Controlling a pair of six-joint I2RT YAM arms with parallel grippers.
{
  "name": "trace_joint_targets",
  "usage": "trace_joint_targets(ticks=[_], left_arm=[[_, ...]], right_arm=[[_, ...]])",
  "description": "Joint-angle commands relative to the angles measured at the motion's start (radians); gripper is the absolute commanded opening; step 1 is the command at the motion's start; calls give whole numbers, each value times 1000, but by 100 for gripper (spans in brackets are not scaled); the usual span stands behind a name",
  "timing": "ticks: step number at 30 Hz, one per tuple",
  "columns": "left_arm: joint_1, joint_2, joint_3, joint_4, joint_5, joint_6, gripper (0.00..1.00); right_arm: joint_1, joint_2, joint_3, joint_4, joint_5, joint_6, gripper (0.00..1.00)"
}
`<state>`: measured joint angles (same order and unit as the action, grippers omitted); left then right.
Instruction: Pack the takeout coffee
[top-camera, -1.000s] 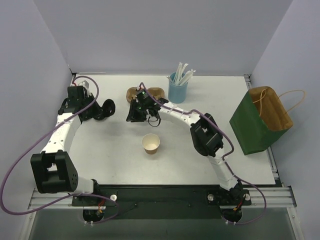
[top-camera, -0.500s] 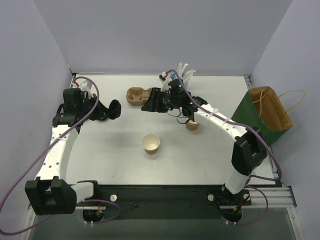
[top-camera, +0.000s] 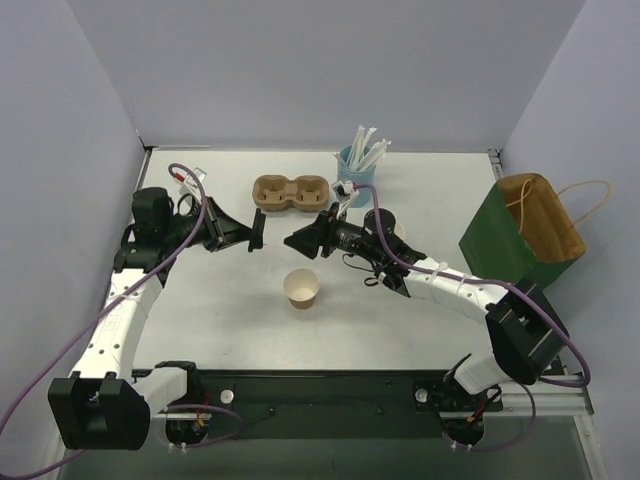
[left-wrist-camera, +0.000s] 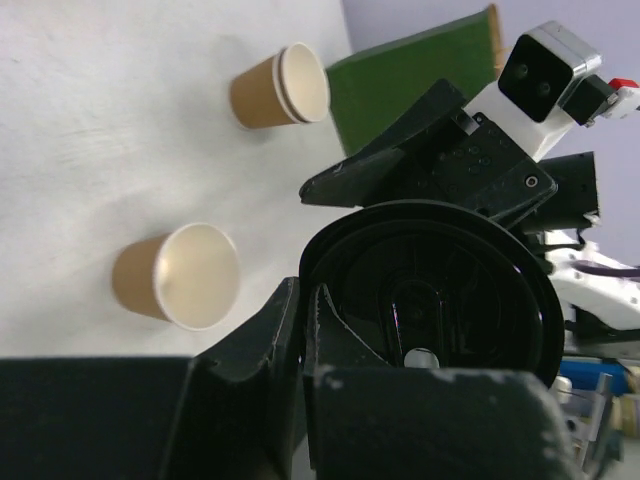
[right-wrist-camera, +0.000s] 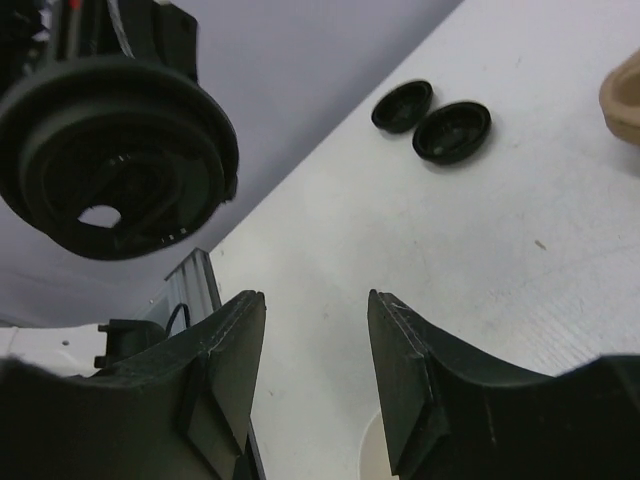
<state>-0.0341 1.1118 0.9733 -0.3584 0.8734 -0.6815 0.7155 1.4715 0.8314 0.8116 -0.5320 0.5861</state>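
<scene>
The takeout coffee (top-camera: 302, 288), a small tan paper cup with a white rim, stands uncovered near the table's middle and also shows in the left wrist view (left-wrist-camera: 180, 277). Behind and left of it my left gripper (top-camera: 250, 233) is shut on the rim of a black lid (left-wrist-camera: 430, 290), held on edge above the table. My right gripper (top-camera: 291, 241) faces that lid from the right, a short gap away. It is open (right-wrist-camera: 315, 300), with only bare table between its fingers. The right wrist view shows the held lid (right-wrist-camera: 115, 160) at upper left.
A brown two-hole carrier (top-camera: 290, 193) and a blue cup of white straws (top-camera: 355, 172) stand at the back. A green paper bag (top-camera: 520, 240) stands at the right edge. A second tan cup (left-wrist-camera: 265, 95) sits farther right. Two more black lids (right-wrist-camera: 430, 120) lie on the table.
My right arm rose and turned its gripper and its jaws opened wider. My left gripper carried the lid rightward toward the centre.
</scene>
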Motion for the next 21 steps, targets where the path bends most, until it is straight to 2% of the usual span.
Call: trace_joint_targets(ticks=[1,6,12,16,21], left_arm=[[-3,-53,-70,269,142,-210,0],[-4,-75,-74,265,113,-237,0],[-4,-76,-104,318,92,-286,0],[-4,-87,-133,395,85,-340,0],[-10,-98,-140,407,72,-358,0]], right_arm=[[35,-57,21,330,-12,-18,46],[134,-99,8,299,58,-198,46],[176,-105,24,333,66,-204,46],[203,-102,47,301,75,-235,46],[228,-82,81,258,121,-259,43]])
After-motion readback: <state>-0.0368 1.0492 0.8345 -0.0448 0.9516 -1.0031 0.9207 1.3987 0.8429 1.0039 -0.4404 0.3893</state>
